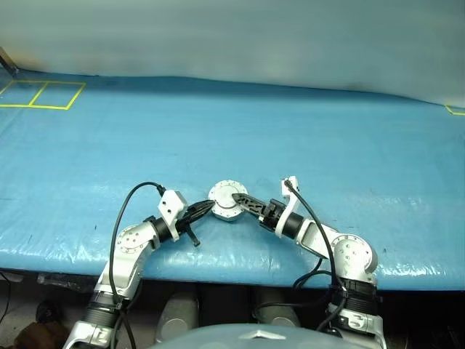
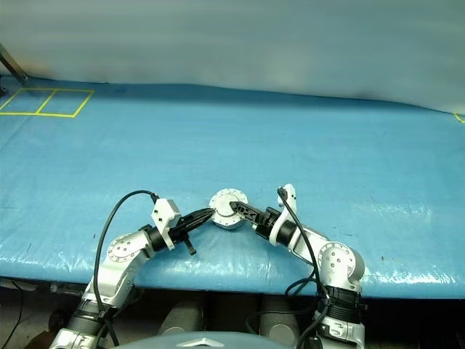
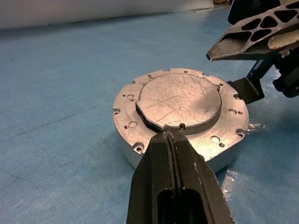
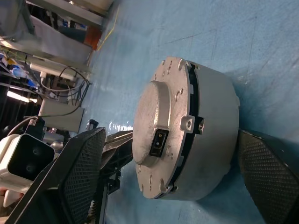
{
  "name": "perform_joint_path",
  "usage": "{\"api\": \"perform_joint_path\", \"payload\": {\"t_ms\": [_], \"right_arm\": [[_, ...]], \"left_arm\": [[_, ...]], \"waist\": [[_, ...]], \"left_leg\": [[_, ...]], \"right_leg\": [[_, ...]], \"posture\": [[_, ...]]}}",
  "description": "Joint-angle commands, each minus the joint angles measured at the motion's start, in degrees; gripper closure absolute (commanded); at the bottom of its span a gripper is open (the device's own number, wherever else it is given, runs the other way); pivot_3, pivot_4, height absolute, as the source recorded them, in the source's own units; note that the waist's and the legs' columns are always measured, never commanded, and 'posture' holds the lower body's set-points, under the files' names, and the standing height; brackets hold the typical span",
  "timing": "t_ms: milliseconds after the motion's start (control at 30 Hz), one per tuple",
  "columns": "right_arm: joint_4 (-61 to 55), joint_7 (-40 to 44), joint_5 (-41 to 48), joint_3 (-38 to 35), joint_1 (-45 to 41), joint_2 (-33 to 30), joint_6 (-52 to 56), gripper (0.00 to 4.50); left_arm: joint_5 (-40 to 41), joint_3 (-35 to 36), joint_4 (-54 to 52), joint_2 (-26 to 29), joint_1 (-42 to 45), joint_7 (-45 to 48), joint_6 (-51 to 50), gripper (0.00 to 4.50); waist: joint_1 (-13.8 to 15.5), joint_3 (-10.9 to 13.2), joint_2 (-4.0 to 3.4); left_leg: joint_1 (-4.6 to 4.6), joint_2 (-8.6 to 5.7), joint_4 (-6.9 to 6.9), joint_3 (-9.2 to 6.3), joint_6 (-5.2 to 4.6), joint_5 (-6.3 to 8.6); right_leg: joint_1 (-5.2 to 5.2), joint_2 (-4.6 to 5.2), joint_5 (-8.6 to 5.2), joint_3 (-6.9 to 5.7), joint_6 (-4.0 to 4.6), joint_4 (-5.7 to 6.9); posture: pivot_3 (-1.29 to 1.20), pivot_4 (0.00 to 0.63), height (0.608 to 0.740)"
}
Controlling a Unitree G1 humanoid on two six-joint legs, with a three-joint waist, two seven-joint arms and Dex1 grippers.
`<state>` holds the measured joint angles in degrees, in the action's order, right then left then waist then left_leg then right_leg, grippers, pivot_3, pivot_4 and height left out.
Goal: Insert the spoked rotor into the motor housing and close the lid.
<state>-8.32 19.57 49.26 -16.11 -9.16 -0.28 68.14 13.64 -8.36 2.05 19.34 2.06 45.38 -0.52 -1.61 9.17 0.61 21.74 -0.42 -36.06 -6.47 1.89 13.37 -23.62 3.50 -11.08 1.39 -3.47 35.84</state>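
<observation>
The motor housing (image 1: 227, 201) sits on the blue worktop (image 1: 305, 131) near its front edge, between the two grippers. Its lid (image 3: 180, 100) is down, lying flat on top with the plain grey, scratched outer face up; a small dark gap shows at one edge of the disc in the left wrist view. The rotor cannot be made out with the lid shut.

The left gripper (image 3: 169, 136) has its fingers pressed together, holding nothing, with the tips right at the housing's rim on the robot's left side. The right gripper (image 1: 243, 199) comes in from the robot's right with its fingers spread wide; in the right wrist view one finger (image 4: 81, 168) lies to the lid side of the housing and the other (image 4: 271, 172) to its base side, neither clearly touching it. Yellow tape lines (image 1: 43, 94) mark squares at the far left of the worktop.
</observation>
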Motion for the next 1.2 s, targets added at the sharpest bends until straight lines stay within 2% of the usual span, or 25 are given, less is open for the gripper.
{"api": "perform_joint_path", "payload": {"t_ms": [33, 100, 200, 367, 500, 700, 733, 767, 900, 1033, 1200], "right_arm": [[0.7, -0.6, 3.3, -1.4, -0.7, 0.8, 0.1, 0.4], [1.3, -0.7, 5.0, -2.2, -0.9, 1.3, 0.2, 0.88], [2.0, -1.4, 7.9, -3.8, -1.1, 2.1, 0.2, 1.89], [2.4, -2.8, 8.6, -3.1, -1.0, 1.3, 0.2, 1.89], [3.0, -4.6, 5.1, -0.2, -0.5, -0.2, -0.6, 2.73], [3.7, -5.4, 4.7, 0.6, -0.6, -0.6, -1.6, 2.78], [3.8, -5.4, 4.9, 0.6, -0.6, -0.6, -1.6, 3.2], [3.8, -5.5, 5.0, 0.6, -0.6, -0.6, -1.7, 3.26], [3.5, -6.3, 5.4, 0.4, -0.6, -0.2, -1.9, 3.27], [3.4, -6.3, 6.3, 0.1, -0.6, 0.0, -2.1, 3.27], [3.3, -6.7, 6.7, 0.5, -0.9, -0.4, -2.3, 3.28]], "left_arm": [[-1.0, -0.8, 0.8, 0.2, -0.5, 0.3, -0.1, 4.5], [-1.0, -0.8, 0.9, 0.2, -0.5, 0.2, 0.0, 4.5], [-1.0, -0.8, 1.1, 0.3, -0.6, 0.3, 0.1, 4.5], [-1.1, -0.9, 1.3, 0.3, -0.6, 0.3, 0.3, 4.5], [-1.2, -0.8, 1.3, 0.3, -0.6, 0.1, 0.4, 4.5], [-1.0, -0.6, 1.4, 0.3, -0.7, -0.2, 0.7, 4.5], [-1.0, -0.6, 1.4, 0.2, -0.7, -0.3, 0.7, 4.5], [-0.8, -0.5, 1.4, 0.1, -0.7, -0.4, 0.7, 4.5], [0.2, 0.6, 1.2, -1.0, -0.9, -1.5, 1.0, 4.5], [2.3, 2.4, -0.1, -2.6, -0.7, -4.3, -4.8, 4.5], [2.6, 2.8, -0.9, -2.7, -1.0, -5.0, -6.0, 4.5]], "waist": [[0.0, 0.0, -0.01], [0.0, 0.0, -0.02], [0.0, 0.0, -0.04], [0.0, 0.1, -0.09], [-0.2, 0.1, -0.11], [-0.5, 0.0, -0.16], [-0.5, 0.0, -0.21], [-0.5, 0.0, -0.24], [-0.5, 0.0, -0.24], [-0.5, 0.0, -0.24], [-0.6, 0.0, -0.24]], "left_leg": [[0.0, 0.0, 0.0, 0.0, 0.0, 0.0], [0.01, 0.0, 0.0, 0.0, 0.0, 0.0], [0.04, 0.0, 0.0, 0.0, 0.0, 0.0], [0.08, 0.0, 0.0, 0.0, 0.0, 0.0], [0.07, 0.0, 0.01, 0.0, 0.0, 0.0], [0.04, 0.0, 0.0, 0.0, 0.0, 0.0], [0.04, 0.01, 0.0, 0.0, 0.0, 0.0], [0.04, 0.01, 0.01, 0.0, 0.0, 0.0], [0.04, 0.01, 0.01, 0.0, 0.0, 0.0], [0.04, 0.01, 0.0, 0.0, 0.0, 0.0], [0.04, 0.02, 0.01, 0.0, 0.0, 0.0]], "right_leg": [[-0.01, 0.0, 0.0, 0.0, 0.0, 0.0], [-0.01, 0.0, 0.0, 0.0, 0.0, 0.0], [-0.03, 0.0, 0.0, 0.0, 0.0, -0.01], [-0.06, 0.0, 0.0, 0.0, 0.0, -0.01], [-0.07, 0.0, 0.0, 0.0, 0.0, -0.01], [-0.03, 0.01, -0.01, 0.0, -0.01, -0.02], [-0.04, 0.0, -0.01, 0.0, -0.01, -0.02], [-0.04, 0.0, -0.01, 0.0, -0.01, -0.02], [-0.03, 0.0, -0.01, -0.01, -0.01, -0.02], [-0.04, 0.0, -0.01, -0.01, -0.01, -0.02], [-0.05, 0.0, -0.01, -0.01, -0.01, -0.01]], "posture": [[0.0, 0.15, 0.74], [0.0, 0.15, 0.74], [0.0, 0.15, 0.74], [0.0, 0.15, 0.74], [0.0, 0.15, 0.74], [0.0, 0.15, 0.74], [0.0, 0.15, 0.74], [0.0, 0.15, 0.74], [0.0, 0.15, 0.74], [0.0, 0.15, 0.74], [0.0, 0.15, 0.74]]}}
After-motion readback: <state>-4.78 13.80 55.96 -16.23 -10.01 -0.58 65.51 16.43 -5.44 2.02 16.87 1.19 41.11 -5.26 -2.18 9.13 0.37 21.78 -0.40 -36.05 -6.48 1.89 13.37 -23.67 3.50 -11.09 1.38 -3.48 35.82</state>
